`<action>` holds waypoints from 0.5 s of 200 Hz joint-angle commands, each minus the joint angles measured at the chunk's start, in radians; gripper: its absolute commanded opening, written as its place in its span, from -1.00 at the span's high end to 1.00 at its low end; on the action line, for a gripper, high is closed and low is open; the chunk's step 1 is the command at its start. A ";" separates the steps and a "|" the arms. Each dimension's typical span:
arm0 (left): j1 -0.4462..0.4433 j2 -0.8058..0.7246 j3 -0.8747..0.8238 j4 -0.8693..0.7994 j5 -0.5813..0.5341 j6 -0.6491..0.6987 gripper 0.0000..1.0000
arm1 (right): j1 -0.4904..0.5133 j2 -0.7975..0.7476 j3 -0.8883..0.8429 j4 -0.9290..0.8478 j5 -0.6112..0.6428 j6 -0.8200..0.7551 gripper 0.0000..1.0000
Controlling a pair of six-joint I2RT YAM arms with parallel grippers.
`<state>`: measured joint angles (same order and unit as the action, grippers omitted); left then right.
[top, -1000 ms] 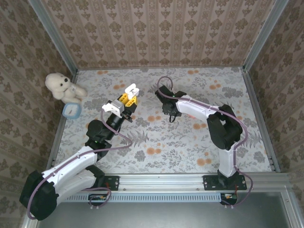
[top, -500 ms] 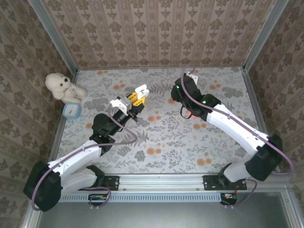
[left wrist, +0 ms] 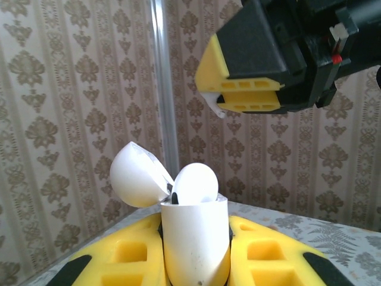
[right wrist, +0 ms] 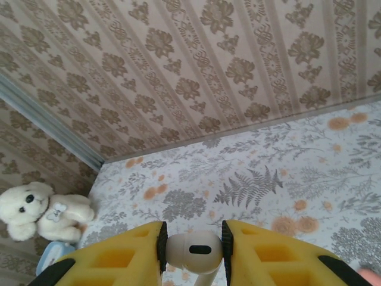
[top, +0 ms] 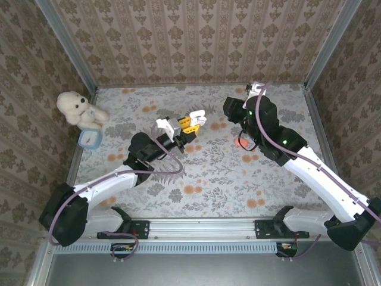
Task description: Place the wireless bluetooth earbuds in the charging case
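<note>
The white charging case (left wrist: 195, 238) stands upright with my left gripper (left wrist: 195, 262) shut on it between the yellow fingers. Its lid (left wrist: 136, 176) is flipped open to the left, and one white earbud (left wrist: 195, 183) pokes out of the top. From above, the case (top: 197, 117) is held over the table's middle. My right gripper (right wrist: 191, 253) is shut on a second white earbud (right wrist: 193, 249), stem hanging down. That gripper (left wrist: 250, 77) hovers above and right of the case, apart from it, and from above the right gripper (top: 231, 108) is right of the case.
A small orange-red item (top: 242, 143) lies on the floral table under the right arm, too small to identify. A white teddy bear (top: 74, 107) and a blue-rimmed object (top: 89, 138) sit at the left edge. Patterned walls and metal posts (left wrist: 164, 89) enclose the table.
The right arm has lifted off the table and swung right and back with the earbud. The left gripper has carried the open case to the right, toward it.
</note>
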<state>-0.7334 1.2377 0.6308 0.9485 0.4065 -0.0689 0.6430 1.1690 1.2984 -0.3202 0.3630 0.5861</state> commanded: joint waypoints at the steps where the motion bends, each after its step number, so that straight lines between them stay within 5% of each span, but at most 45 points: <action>1: -0.022 0.026 0.061 0.032 0.037 -0.013 1.00 | 0.010 -0.031 -0.012 0.053 -0.045 -0.037 0.34; 100: -0.049 0.169 0.180 0.157 0.089 -0.066 1.00 | 0.015 -0.130 -0.086 0.168 -0.148 -0.113 0.34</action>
<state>-0.7731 1.3888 0.7567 1.0191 0.4580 -0.1059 0.6510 1.0718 1.2346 -0.2131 0.2565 0.5182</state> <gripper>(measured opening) 0.213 0.333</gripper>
